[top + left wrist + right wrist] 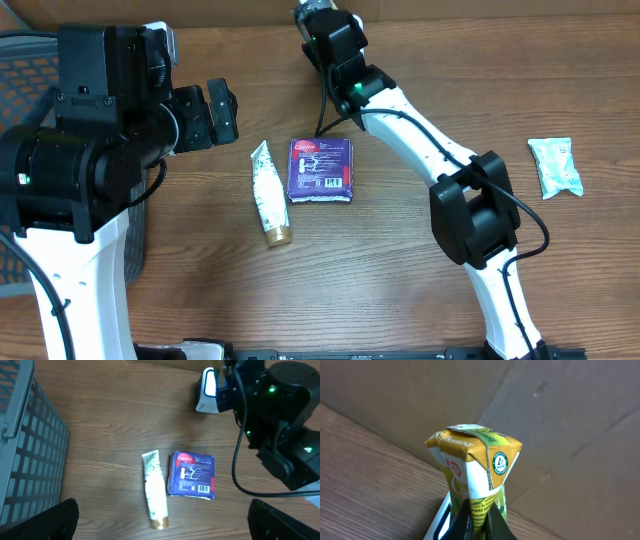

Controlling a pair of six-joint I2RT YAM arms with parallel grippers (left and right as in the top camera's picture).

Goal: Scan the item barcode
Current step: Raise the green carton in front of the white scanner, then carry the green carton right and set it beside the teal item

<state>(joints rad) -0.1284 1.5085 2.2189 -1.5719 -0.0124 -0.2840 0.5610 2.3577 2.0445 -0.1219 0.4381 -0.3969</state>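
Right wrist view shows the right end effector (pixel 479 525) clenched on the lower part of a yellow and green drink carton (pixel 472 467). The carton stands upright with its folded top uppermost, raised over the far edge of the counter (pixel 400 260) near the middle, in front of a brown cardboard wall (pixel 560 415). It is probably held up so that a printed side can be turned toward a reader. A white object (pixel 206 391) with a lit face sits beside that arm and may be the scanner, though I cannot tell. The left end effector (pixel 228 112) hangs released and empty over the left side. Mid-counter, a tube (pixel 268 190) lies just beside a blue packet (pixel 322 170), and a pale green packet (pixel 555 166) lies near the right edge. A grey mesh basket (pixel 30 435) stands at the left edge, its contents hidden.
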